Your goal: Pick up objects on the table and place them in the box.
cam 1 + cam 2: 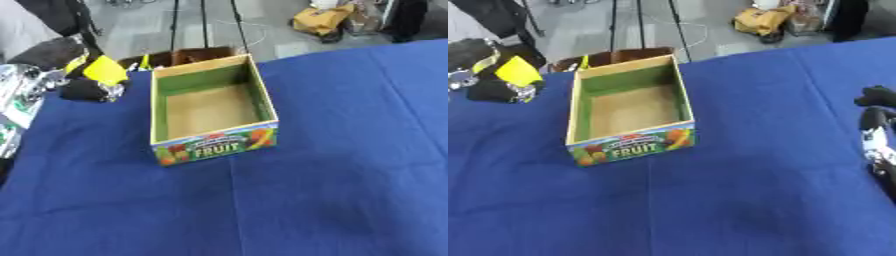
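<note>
An open cardboard box [213, 144] with green inner walls and a "FRUIT" label on its front stands in the middle of the blue table [332, 190]. Only its bare brown floor shows inside. At the far left, beside the box's back corner, my left hand [87, 89] is curled round a yellow object [106, 70] and holds it above the cloth. My right hand [876, 135] shows only in the right eye view, at the right edge, held above the table with fingers up and nothing in it, well away from the box.
A brown carton [191, 54] sits just behind the box at the table's far edge. My silvery left forearm shows along the left edge. Stand legs and a yellow bag [322, 20] are on the floor beyond.
</note>
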`<state>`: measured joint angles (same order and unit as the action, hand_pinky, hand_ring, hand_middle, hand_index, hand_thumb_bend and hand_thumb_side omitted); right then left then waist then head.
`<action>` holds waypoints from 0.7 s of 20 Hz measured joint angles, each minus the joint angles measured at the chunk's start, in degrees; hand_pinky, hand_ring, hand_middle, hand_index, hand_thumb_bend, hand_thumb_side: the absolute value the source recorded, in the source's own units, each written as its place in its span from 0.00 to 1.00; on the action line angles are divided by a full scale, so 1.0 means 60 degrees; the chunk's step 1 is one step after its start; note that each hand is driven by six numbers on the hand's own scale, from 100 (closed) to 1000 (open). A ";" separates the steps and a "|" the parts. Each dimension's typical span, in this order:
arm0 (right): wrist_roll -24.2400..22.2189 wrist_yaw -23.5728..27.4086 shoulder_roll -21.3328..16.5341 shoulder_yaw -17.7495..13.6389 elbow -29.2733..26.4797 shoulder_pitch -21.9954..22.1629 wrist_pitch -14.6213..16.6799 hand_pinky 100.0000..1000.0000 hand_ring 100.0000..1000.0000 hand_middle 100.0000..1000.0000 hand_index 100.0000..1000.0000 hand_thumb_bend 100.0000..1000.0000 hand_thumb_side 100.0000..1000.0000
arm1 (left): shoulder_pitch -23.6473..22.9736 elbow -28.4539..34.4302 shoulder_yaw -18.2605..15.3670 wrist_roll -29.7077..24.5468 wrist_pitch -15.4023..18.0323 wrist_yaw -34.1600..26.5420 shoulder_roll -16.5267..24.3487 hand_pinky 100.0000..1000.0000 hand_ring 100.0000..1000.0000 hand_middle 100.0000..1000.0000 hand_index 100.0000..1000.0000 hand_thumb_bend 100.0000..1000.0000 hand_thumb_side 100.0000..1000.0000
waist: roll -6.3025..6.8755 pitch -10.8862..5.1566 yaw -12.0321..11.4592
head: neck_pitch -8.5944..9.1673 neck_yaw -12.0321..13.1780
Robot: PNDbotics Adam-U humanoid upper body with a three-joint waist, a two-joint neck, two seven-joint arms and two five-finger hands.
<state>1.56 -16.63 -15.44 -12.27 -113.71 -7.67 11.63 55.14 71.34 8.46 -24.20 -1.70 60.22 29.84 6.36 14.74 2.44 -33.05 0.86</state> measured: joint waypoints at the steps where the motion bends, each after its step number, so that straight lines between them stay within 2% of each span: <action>1: -0.0013 0.0001 -0.0015 0.0012 0.0000 -0.0028 0.0013 0.80 0.93 0.64 0.80 0.00 0.74 | 0.0176 -0.0150 -0.0030 0.0097 0.0008 0.0074 -0.0104 0.01 0.32 0.36 0.52 0.00 0.81 | 0.0033 0.0008 0.0075 | 0.0063 0.0070; 7: -0.0125 0.0028 -0.0055 0.0116 0.0000 -0.0245 0.0121 0.80 0.93 0.64 0.80 0.00 0.74 | 0.0984 -0.1057 -0.0163 0.0769 0.0147 0.0535 -0.0852 0.00 0.32 0.35 0.51 0.00 0.80 | 0.0126 0.0195 0.0535 | 0.0320 0.0450; 14: -0.0380 0.0187 -0.0059 0.0343 0.0000 -0.0575 0.0237 0.81 0.94 0.64 0.80 0.00 0.74 | 0.1452 -0.2200 -0.0366 0.1628 0.0475 0.0969 -0.1704 0.01 0.33 0.36 0.51 0.00 0.80 | 0.0281 0.0481 0.1137 | 0.0419 0.0949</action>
<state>-0.72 -15.50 -15.80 -10.21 -113.71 -11.12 13.05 63.85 58.14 6.27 -14.43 1.15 66.03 19.62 8.04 17.62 9.26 -30.53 6.55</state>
